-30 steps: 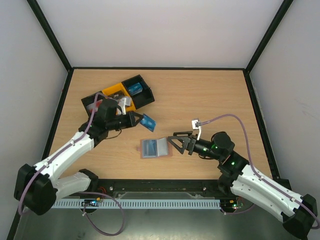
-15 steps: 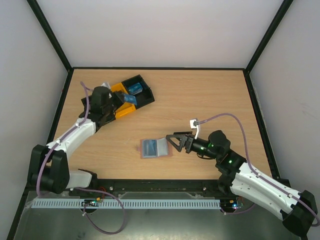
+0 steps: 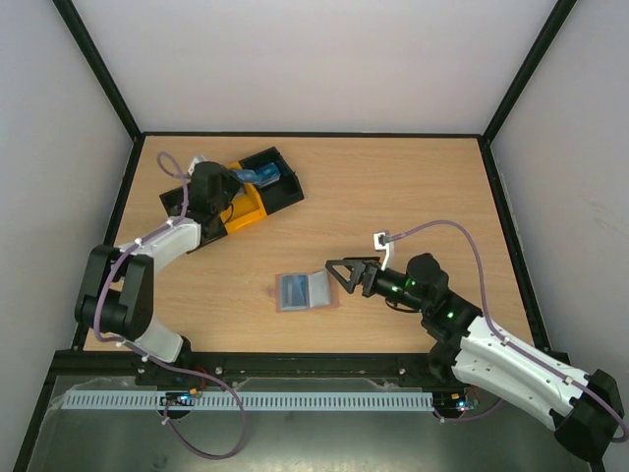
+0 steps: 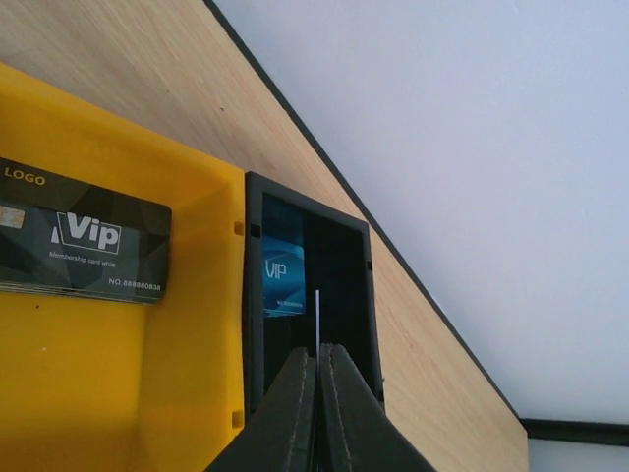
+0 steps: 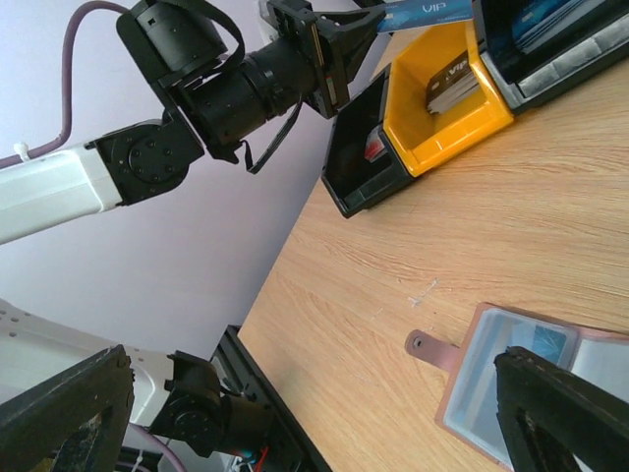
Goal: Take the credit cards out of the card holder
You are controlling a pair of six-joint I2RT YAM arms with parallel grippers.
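The light blue-grey card holder [image 3: 305, 292] lies open and flat on the table, a card [image 3: 292, 288] showing in its left panel. It also shows in the right wrist view [image 5: 511, 379]. My right gripper [image 3: 335, 277] is open and empty just right of the holder, its fingers [image 5: 69, 413] spread wide. My left gripper [image 3: 241, 179] is shut on a thin blue credit card [image 4: 317, 317], seen edge-on, over the black end section of the black-and-yellow tray [image 3: 211, 211]. The right wrist view shows that held card [image 5: 423, 12] too.
The tray's yellow section [image 4: 88, 374] holds a stack of dark VIP cards [image 4: 84, 241]. Its black section [image 4: 339, 295] holds a blue VIP card [image 4: 283, 285]. The holder's brown strap [image 5: 430, 347] sticks out to its side. Black rails edge the table [image 3: 413, 197].
My left gripper has carried the blue card from the middle of the table to the back left, over the tray. The right gripper has edged slightly towards the holder.
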